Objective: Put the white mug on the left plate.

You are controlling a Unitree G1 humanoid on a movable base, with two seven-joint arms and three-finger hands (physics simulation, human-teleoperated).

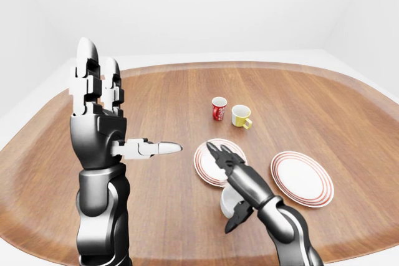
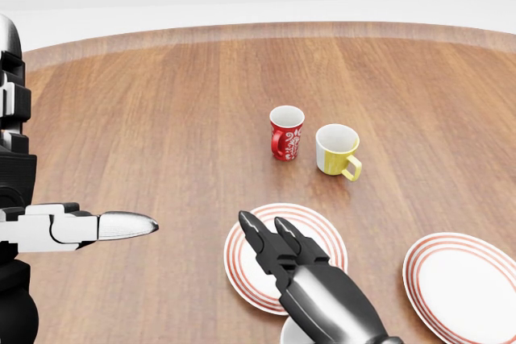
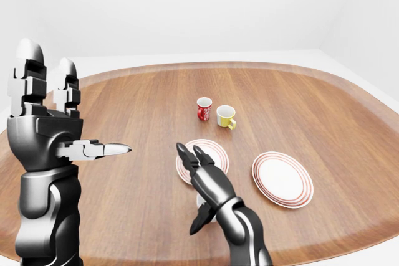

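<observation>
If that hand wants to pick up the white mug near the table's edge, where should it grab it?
Probably round the body. The white mug stands upright just below the left plate, and the right hand already arches over it with open fingers, thumb at its lower side. No handle shows, so closing on the round wall from the sides looks simplest.

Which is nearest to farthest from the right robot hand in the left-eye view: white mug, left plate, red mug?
From the right robot hand:
1. White mug, under the palm, toward the view's bottom.
2. Left plate, just past the fingertips.
3. Red mug, higher in the view, left of the yellow mug.
</observation>
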